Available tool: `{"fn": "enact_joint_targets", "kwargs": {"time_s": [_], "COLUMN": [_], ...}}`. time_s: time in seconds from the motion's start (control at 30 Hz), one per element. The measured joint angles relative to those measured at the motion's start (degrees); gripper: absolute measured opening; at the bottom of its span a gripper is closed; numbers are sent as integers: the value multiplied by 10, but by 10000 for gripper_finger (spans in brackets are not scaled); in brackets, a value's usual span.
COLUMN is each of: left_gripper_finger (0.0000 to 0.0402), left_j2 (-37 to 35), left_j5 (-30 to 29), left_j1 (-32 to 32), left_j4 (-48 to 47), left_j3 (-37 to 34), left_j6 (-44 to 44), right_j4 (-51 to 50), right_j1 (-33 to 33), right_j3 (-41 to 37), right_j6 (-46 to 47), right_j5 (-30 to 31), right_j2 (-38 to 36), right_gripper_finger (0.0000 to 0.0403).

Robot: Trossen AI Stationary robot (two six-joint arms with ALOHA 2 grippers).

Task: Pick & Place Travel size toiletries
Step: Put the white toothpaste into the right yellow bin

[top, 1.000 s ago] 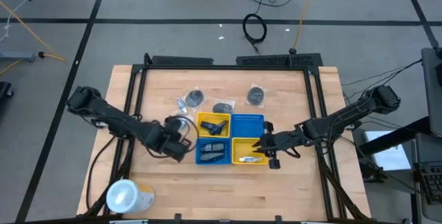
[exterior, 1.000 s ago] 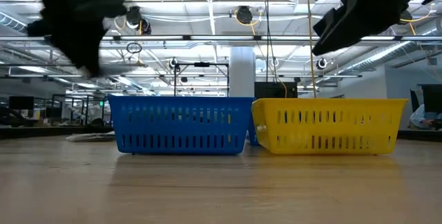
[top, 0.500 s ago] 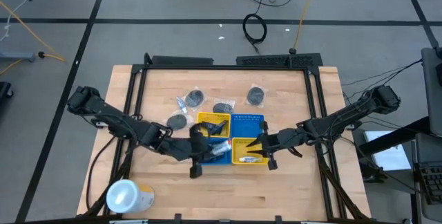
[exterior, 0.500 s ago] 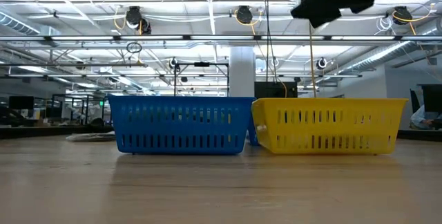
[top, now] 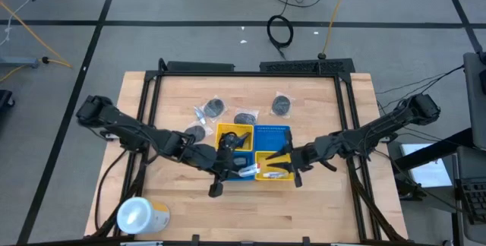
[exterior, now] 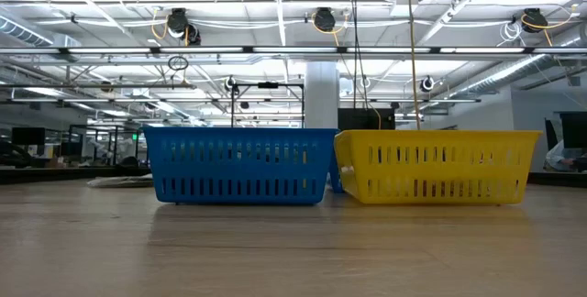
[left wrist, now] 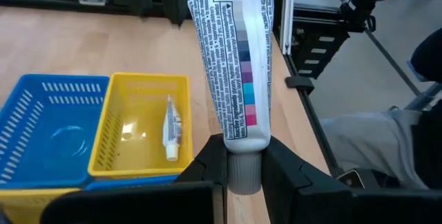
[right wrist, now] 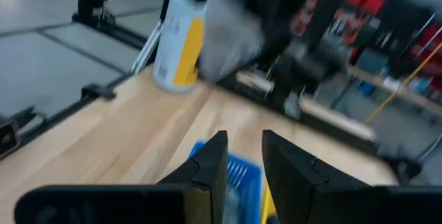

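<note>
My left gripper (left wrist: pixel 245 165) is clenched on the cap end of a white tube (left wrist: pixel 231 58), held above the trays at centre frame in the high view. It looks light and soft-walled, likely slick; the stiff cap is the surest hold. Another tube (left wrist: pixel 170 127) lies in the yellow tray (left wrist: pixel 114 120). My right gripper (right wrist: pixel 238 158) hovers nearby, fingers slightly parted, apparently holding nothing.
</note>
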Motion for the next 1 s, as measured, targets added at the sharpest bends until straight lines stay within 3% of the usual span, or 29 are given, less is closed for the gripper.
{"fn": "enact_joint_targets", "kwargs": {"time_s": [0.23,0.63,1.0], "left_gripper_finger": [41,41,41], "left_j2": [24,26,26], "left_j5": [28,47,58], "left_j1": [13,29,46], "left_j4": [15,26,29], "left_j3": [0,0,0], "left_j6": [4,22,41], "right_j4": [25,46,67], "right_j1": [0,0,0], "right_j3": [0,0,0], "right_j6": [-66,-73,-83], "right_j5": [-2,-2,-4], "right_j2": [0,0,0], "right_gripper_finger": [90,160,147]}}
